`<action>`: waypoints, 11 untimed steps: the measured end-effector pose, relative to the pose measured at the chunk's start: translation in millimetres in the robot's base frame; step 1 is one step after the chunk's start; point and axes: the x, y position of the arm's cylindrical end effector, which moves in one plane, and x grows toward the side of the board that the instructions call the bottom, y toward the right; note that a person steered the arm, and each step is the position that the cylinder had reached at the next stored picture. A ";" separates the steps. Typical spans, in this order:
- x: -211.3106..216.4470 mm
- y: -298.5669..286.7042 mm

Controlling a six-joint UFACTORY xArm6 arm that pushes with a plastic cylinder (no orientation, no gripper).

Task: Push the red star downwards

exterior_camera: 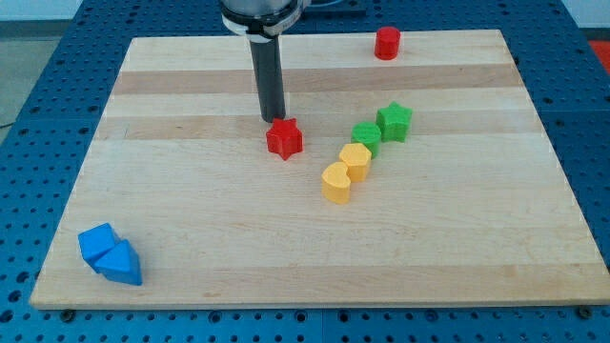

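In the camera view, my tip (273,119) stands just above the red star (284,138), touching or nearly touching its upper edge, near the middle of the wooden worktop (191,219). The tool is a plain rod, with nothing to spread or pinch.

To the star's right, a green star (394,121) and a green block (366,135) run diagonally into two yellow blocks (355,159) (335,182), packed close. A red cylinder (386,43) sits near the view's top edge. Two blue blocks (111,254) huddle at the bottom left corner.
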 end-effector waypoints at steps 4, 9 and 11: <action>55.7 12.8; 67.6 61.8; 28.8 -2.0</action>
